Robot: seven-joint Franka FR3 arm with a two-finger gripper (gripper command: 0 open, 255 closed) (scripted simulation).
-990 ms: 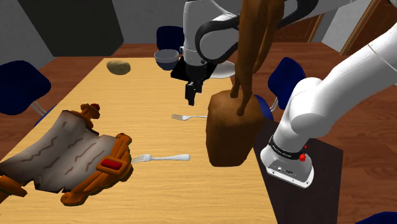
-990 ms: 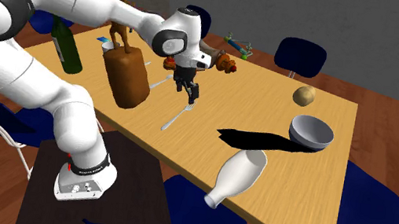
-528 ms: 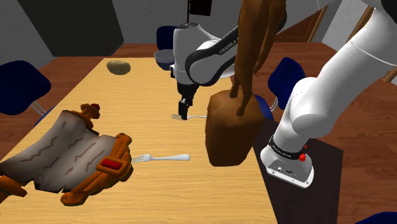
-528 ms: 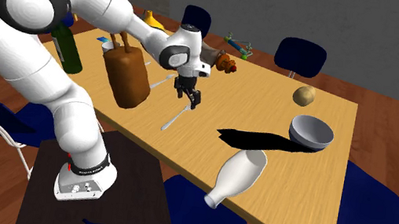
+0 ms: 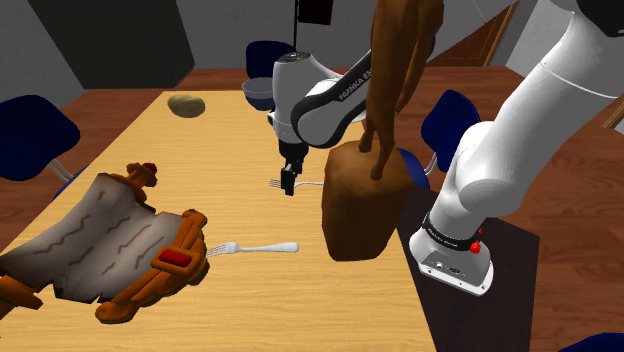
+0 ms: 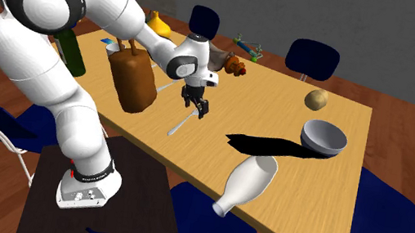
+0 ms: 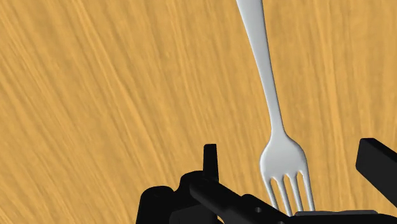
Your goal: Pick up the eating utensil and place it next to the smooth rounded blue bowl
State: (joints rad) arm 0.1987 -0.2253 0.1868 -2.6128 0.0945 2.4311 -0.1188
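- Light wood-grain table (image 5: pixel 230 150) w/ dark blue chairs (image 5: pixel 30 135) round it; red-brown plank floor, grey walls behind.
- White arm (image 6: pixel 47 74) rises from dark box stand (image 6: pixel 129 200) and bends down over the table's middle.
- All-black two-finger gripper (image 6: pixel 198 110) is low over the tabletop, just to shoulder view's left of a tall brown bag-shaped object (image 5: pixel 365 200).
- Fingers (image 7: pixel 210 158) stand apart, i.e. open, w/ nothing clasped.
- Silver-grey fork (image 7: pixel 273 102) lies flat on the table. Its tine end sits between the two fingers, w/ a gap on each side and no contact seen. Handle runs straight away from the gripper.
- Smooth rounded blue-grey bowl (image 6: pixel 324 138) is upright, well apart from the fork, toward second exterior view's right. A black object lies on the wood between them.
- Second fork (image 5: pixel 252 247) of same look lies nearer the shoulder cam, tines next to a grey-and-brown scroll-like thing (image 5: pixel 100 235).
- Tan potato-like lump (image 5: pixel 186 105) sits near the bowl at the far end in shoulder view.
- White bottle (image 6: pixel 244 185) lies on its side by the table edge.
- Dark green bottle (image 6: pixel 70 52) stands upright behind the arm.
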